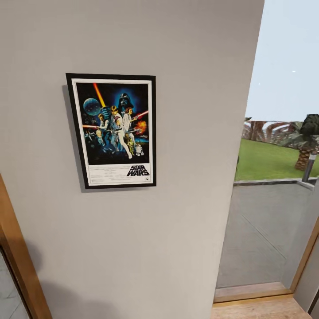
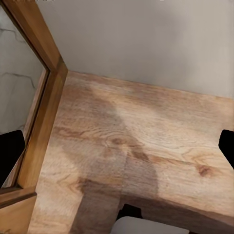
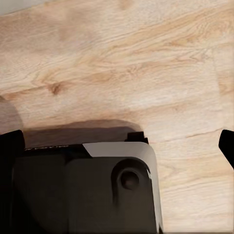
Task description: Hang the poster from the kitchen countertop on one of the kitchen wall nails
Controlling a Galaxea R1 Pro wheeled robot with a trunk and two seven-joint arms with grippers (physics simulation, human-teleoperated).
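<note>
Poster [image 1: 114, 131] flat against grey wall [image 1: 186, 133]

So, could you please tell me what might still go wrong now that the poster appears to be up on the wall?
1. The poster hangs slightly tilted on the wall, and the nail is hidden behind it, so its hold can't be confirmed; it might slip off.
2. Both hands point down at the wooden floor, fingers wide apart; raising an arm again so near the wall could knock the frame.
</note>
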